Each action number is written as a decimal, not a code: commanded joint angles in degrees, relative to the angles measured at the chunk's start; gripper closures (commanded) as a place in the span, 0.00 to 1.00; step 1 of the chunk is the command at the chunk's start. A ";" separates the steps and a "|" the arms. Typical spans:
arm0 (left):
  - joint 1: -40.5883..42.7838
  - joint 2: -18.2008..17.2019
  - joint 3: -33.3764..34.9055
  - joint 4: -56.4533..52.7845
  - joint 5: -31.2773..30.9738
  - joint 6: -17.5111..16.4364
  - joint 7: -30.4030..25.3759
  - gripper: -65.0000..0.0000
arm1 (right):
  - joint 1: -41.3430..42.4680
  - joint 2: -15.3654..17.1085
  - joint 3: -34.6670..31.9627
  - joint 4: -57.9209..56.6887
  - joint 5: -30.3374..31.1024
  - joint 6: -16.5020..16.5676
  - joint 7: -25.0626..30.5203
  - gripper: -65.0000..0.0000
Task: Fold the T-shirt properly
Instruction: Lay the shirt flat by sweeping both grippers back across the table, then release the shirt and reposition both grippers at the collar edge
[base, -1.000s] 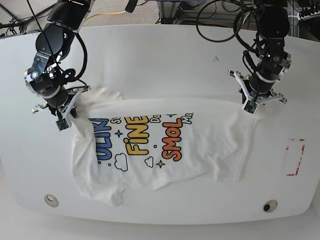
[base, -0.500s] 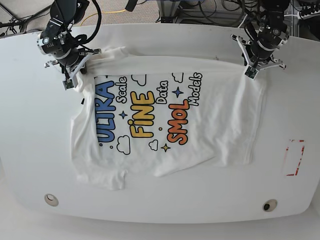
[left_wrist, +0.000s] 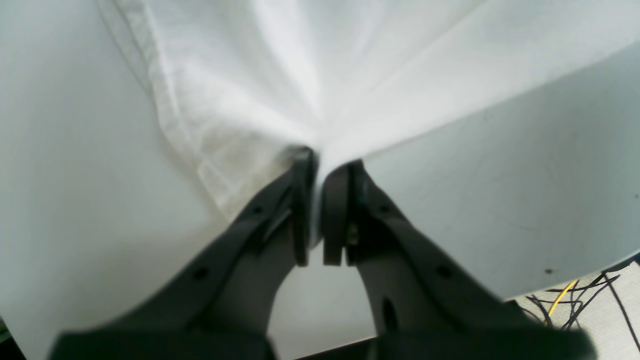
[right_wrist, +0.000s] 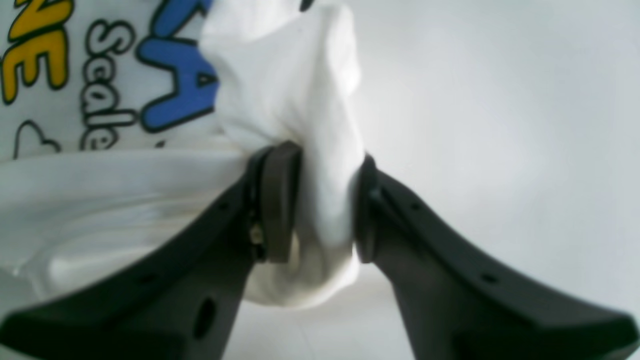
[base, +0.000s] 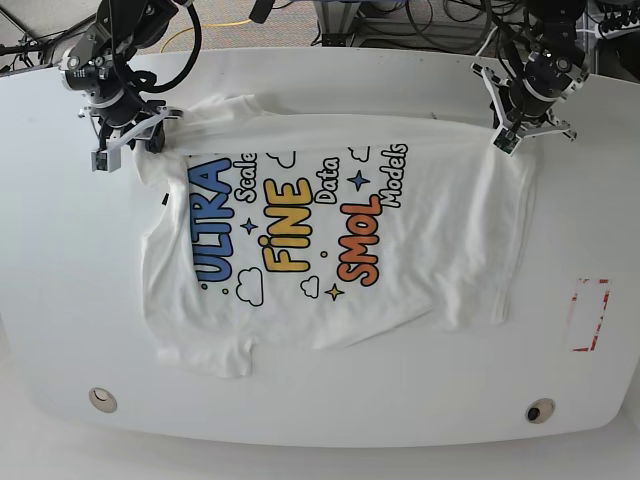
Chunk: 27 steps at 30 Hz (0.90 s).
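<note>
The white T-shirt (base: 440, 230) lies spread on the table (base: 330, 80) with its printed side up, showing blue "ULTRA", yellow "FINE" and orange "SMOL". At the shirt's far right corner, my left gripper (base: 503, 143) is shut on a pinch of plain white fabric (left_wrist: 300, 75). The left wrist view shows that gripper (left_wrist: 319, 167) with its pads pressed together on the cloth. My right gripper (base: 128, 148) is at the far left corner. In the right wrist view, the right gripper (right_wrist: 325, 200) has its jaws apart, and a loose bunch of T-shirt (right_wrist: 320, 100) still sits between them.
A red-outlined rectangle (base: 588, 314) is marked on the table to the right of the shirt. Two round fittings (base: 102, 400) (base: 540, 411) sit near the front edge. Cables (base: 420, 20) lie beyond the far edge, close behind both arms.
Both grippers pulled the shirt's upper edge toward the far side of the table, stretching it flatter and uncovering more print. The right gripper's jaws have parted; the left stays shut.
</note>
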 joint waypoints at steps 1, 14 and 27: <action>0.06 -0.71 -0.73 0.78 0.49 -1.36 -0.46 0.99 | 1.58 1.08 2.26 -1.44 4.90 -0.07 -0.43 0.58; -0.73 -0.71 -2.04 0.87 0.58 -3.20 -0.46 0.99 | 4.39 10.84 15.10 -8.83 18.97 -0.07 -14.50 0.32; -2.23 -0.71 -2.31 0.87 0.58 -3.03 -0.28 0.99 | -7.57 8.21 11.32 -10.15 33.56 -0.07 -16.17 0.32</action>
